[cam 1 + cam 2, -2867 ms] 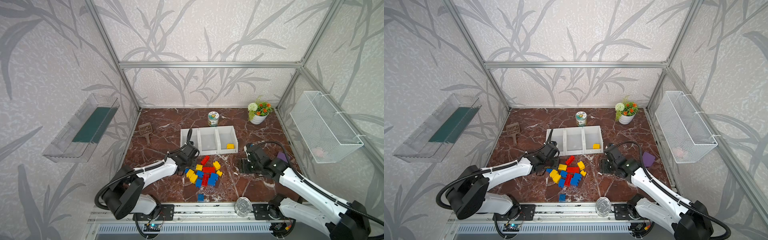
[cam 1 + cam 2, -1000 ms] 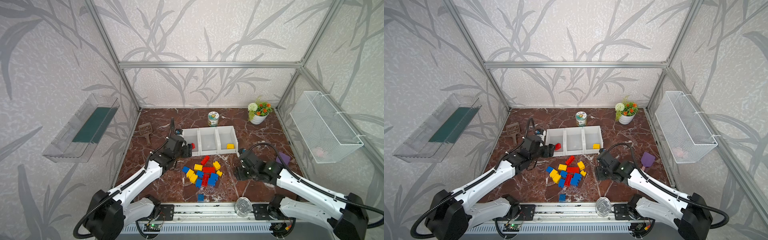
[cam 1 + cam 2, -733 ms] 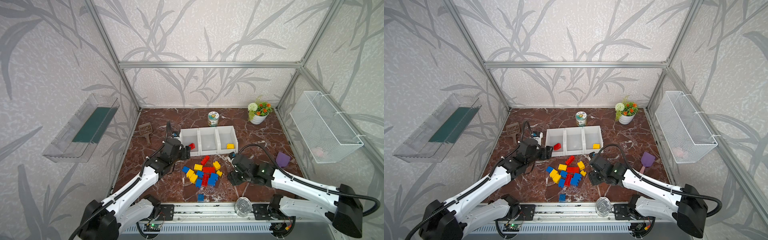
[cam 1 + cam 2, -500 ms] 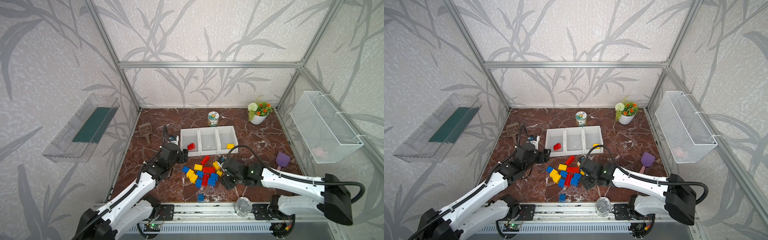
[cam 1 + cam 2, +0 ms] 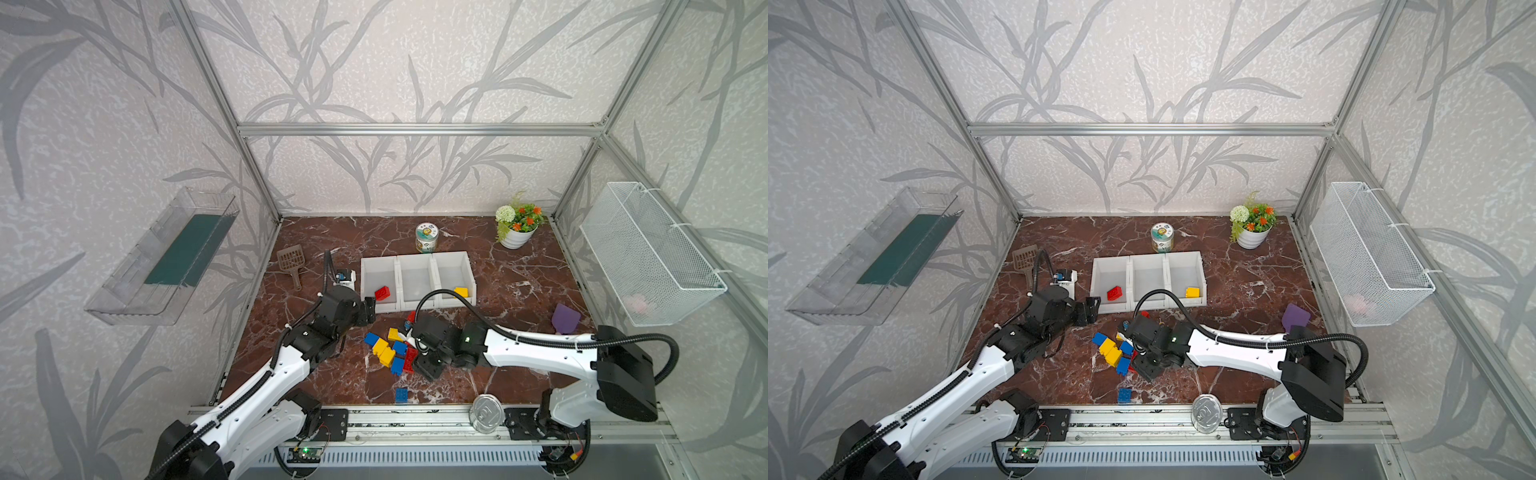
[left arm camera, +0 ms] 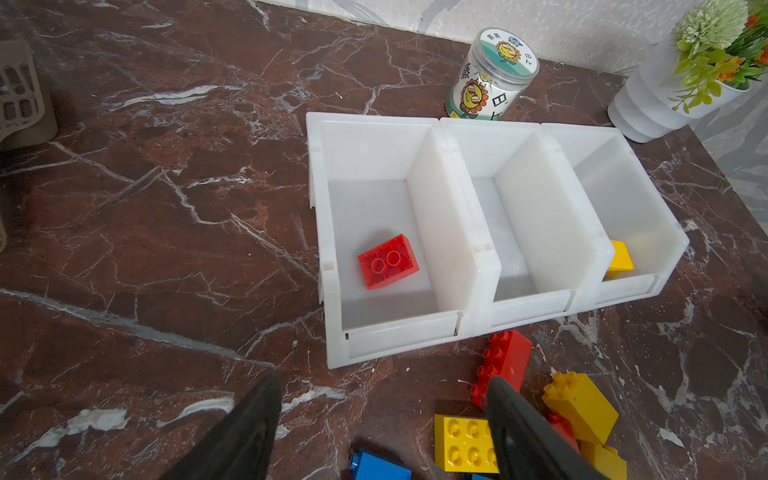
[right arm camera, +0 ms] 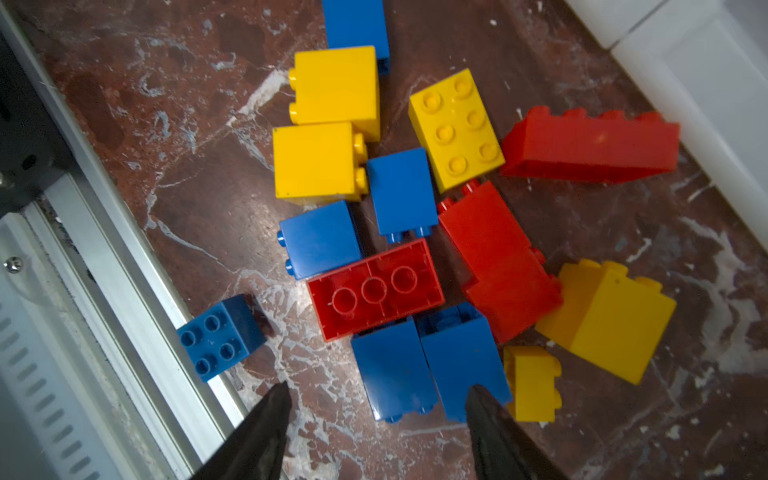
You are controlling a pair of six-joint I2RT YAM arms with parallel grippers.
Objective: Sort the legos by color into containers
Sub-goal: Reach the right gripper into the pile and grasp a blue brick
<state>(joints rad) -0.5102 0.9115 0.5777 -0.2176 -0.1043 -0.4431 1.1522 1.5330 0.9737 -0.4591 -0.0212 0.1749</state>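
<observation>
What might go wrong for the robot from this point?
The right gripper, open, hangs over two blue bricks lying side by side; it may pinch both or shove the small yellow brick beside them. The left gripper, also open, is close to the same pile, so the two might collide.

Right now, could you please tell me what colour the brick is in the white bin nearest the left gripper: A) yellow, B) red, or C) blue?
B: a single red brick lies on the floor of the end bin closest to the left gripper, which hangs open just in front of it.
</observation>
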